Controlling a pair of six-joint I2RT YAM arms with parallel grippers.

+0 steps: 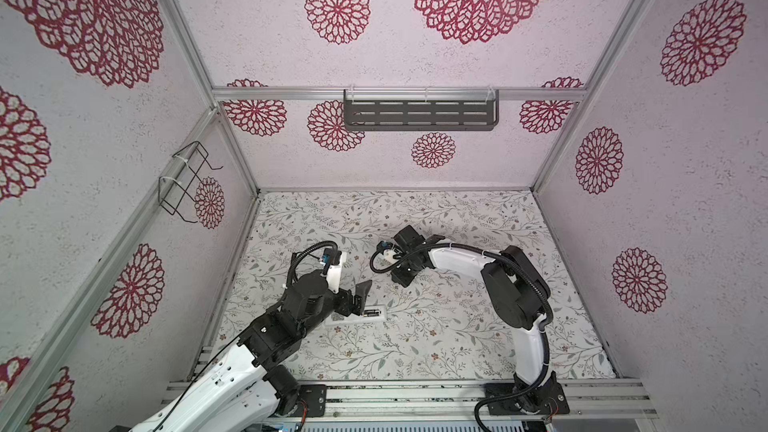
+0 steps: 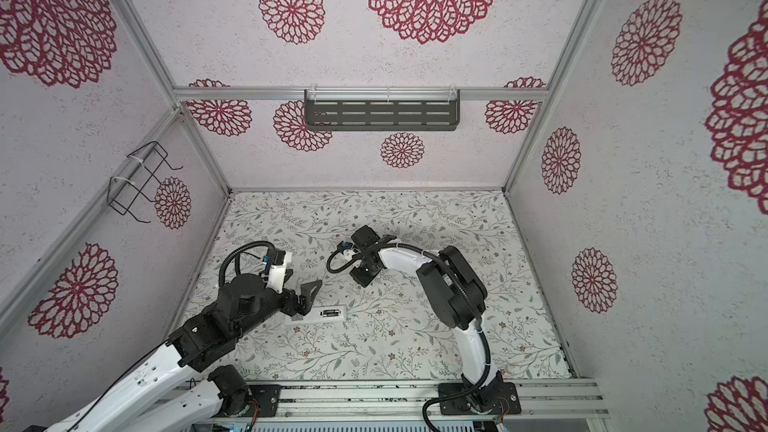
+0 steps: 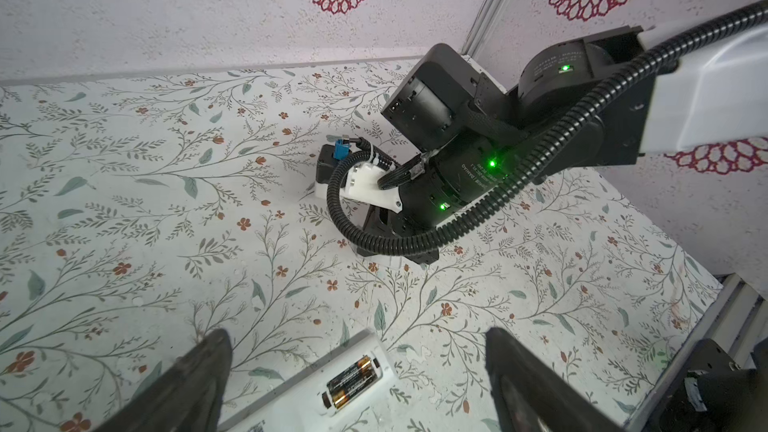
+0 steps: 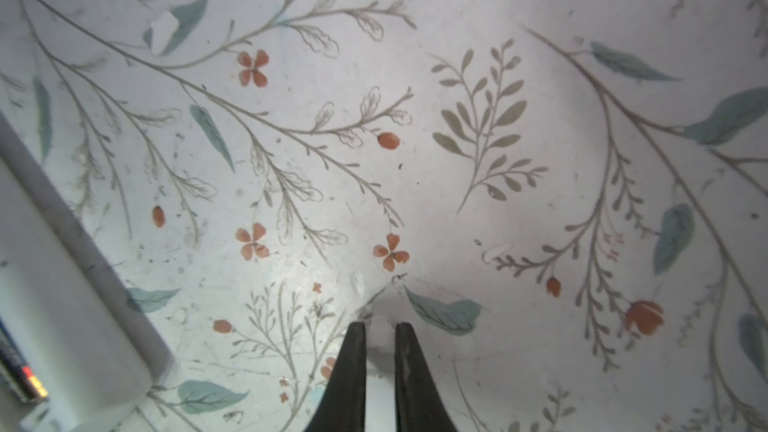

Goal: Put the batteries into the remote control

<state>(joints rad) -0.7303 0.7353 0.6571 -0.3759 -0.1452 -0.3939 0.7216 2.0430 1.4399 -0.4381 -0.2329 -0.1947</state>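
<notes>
The remote control lies back up on the floral table, its bay uncovered. Two batteries lie side by side in that bay. My left gripper hovers open over the remote's bay end, its fingers wide apart and empty. My right gripper points down at the table behind the remote, its jaws almost together on a thin white flat piece, apparently the bay's lid. The right wrist view shows the remote at its edge.
A dark slotted shelf hangs on the back wall. On the left wall there is a wire holder. Metal rails run along the table's front edge, where both arm bases are bolted.
</notes>
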